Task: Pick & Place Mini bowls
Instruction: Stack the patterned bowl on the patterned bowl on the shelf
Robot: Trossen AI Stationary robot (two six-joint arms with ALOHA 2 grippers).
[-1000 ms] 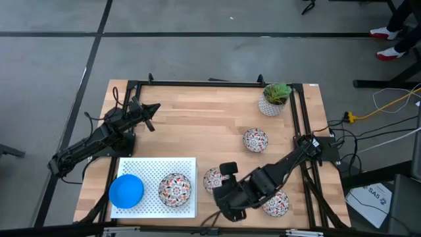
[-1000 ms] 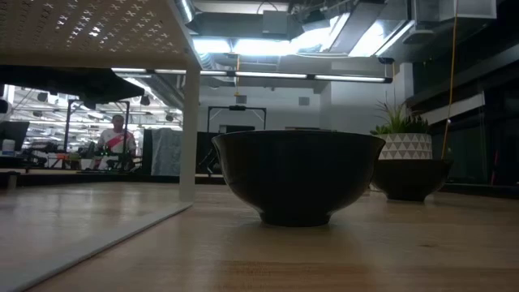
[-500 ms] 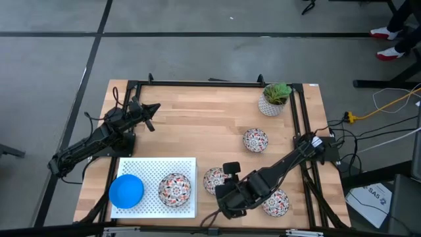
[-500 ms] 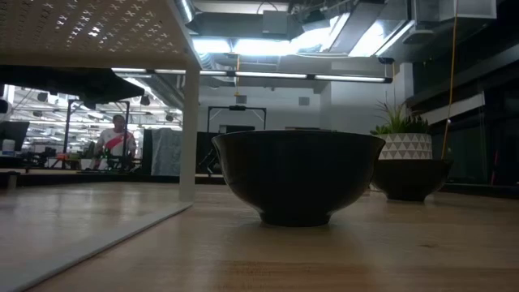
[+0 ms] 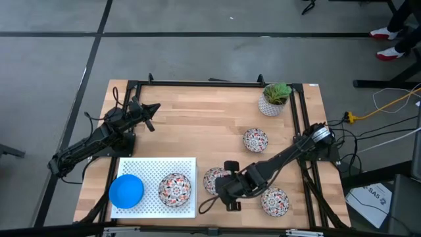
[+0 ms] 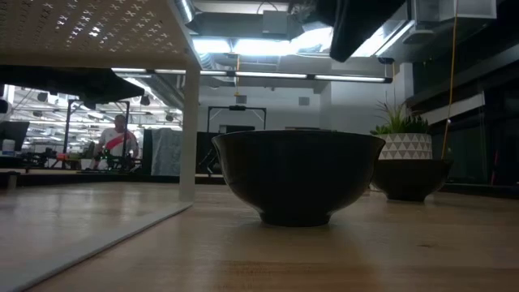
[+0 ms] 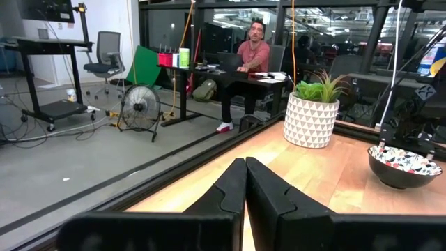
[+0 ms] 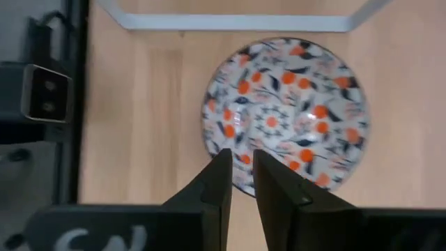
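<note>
Right gripper lining up on a floral bowl at the front edge

Right gripper [image 8: 237,178] hangs right over the floral bowl [image 8: 286,115] just beside the white tray [image 5: 158,166], fingers nearly pressed together and empty, so I'd spread them wide, straddle the near rim and drop straight down to avoid skidding it. Another floral bowl and a blue bowl [image 5: 126,190] already sit on the tray. Left gripper [image 7: 245,183], jaws pressed together, waits at the far left.
</note>
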